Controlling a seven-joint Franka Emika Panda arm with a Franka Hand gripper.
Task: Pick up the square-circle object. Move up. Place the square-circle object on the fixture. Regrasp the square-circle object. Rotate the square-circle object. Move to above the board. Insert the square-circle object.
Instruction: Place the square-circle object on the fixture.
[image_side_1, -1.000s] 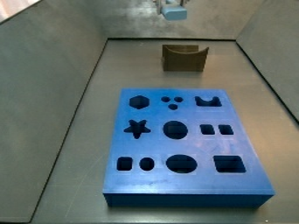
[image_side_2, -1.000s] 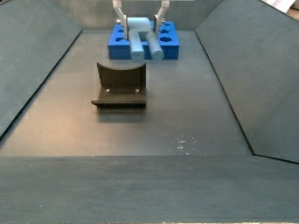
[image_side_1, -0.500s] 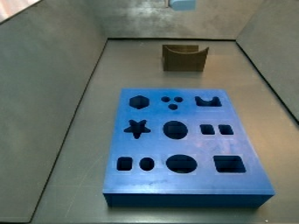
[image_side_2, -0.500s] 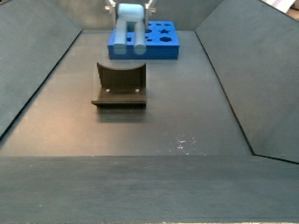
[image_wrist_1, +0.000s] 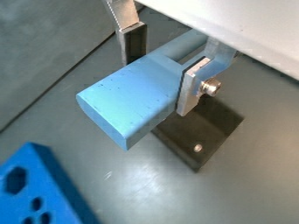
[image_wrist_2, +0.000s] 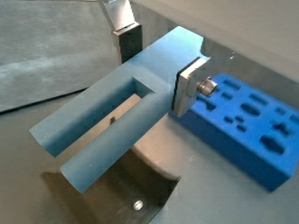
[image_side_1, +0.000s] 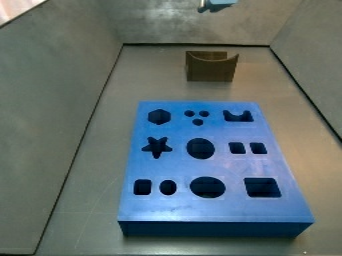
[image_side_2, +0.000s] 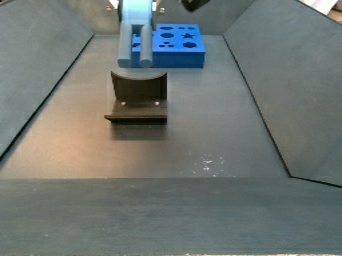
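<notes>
The square-circle object (image_wrist_1: 131, 103) is a pale blue peg, and my gripper (image_wrist_1: 163, 61) is shut on one end of it, with a silver finger (image_wrist_1: 191, 83) flat against its side. In both wrist views the peg sticks out past the fingers (image_wrist_2: 190, 83), showing its long groove (image_wrist_2: 111, 122) in the second. It hangs in the air above the fixture (image_side_2: 138, 97) as a near-level bar (image_side_2: 135, 35). The fixture (image_side_1: 210, 65) stands on the floor beyond the far end of the board (image_side_1: 207, 165). Only a sliver of the object (image_side_1: 214, 4) shows at that view's upper edge.
The bright-blue board (image_side_2: 171, 45) with its shaped holes lies behind the fixture. Its corner (image_wrist_1: 30, 188) and holed face (image_wrist_2: 251, 131) show in the wrist views. Sloping grey walls (image_side_1: 60, 90) enclose the floor on both sides.
The gripper has risen with the peg, almost leaving one side view. The peg has moved sideways, still near-level, over the fixture.
</notes>
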